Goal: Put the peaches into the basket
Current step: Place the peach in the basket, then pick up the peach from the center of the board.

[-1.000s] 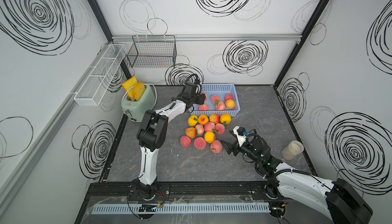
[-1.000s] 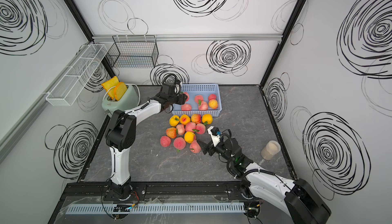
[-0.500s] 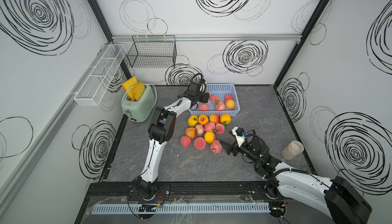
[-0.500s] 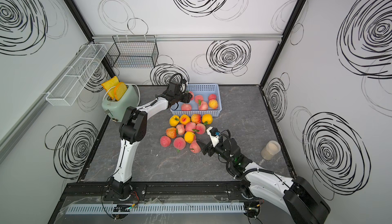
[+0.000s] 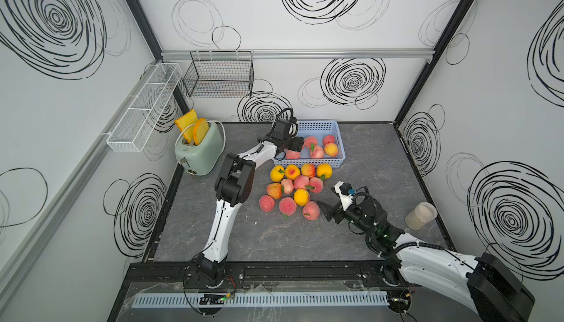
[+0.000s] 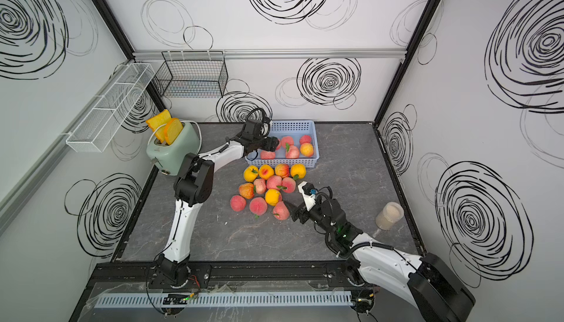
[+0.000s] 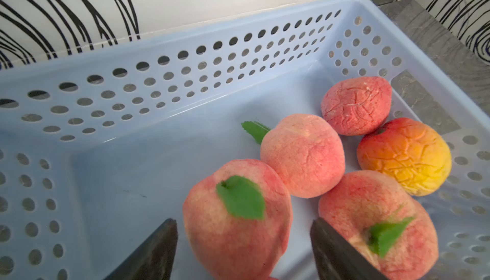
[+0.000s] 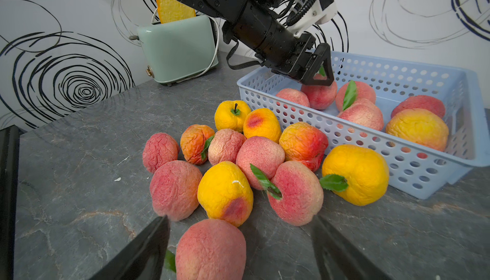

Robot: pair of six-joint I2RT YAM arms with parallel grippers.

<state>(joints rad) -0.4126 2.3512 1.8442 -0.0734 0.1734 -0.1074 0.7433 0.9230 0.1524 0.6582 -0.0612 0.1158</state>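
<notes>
left tool spread around peach, gap visible from wrist only

We see a smooth, perforated blue plastic basket, peaches with matt, wrinkled skins, a matt stone-patterned surface, and a glossy mint toaster.

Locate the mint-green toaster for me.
In a top view the toaster stands at the table's far left corner, below the white wire shelf and left of the blue basket.
</notes>
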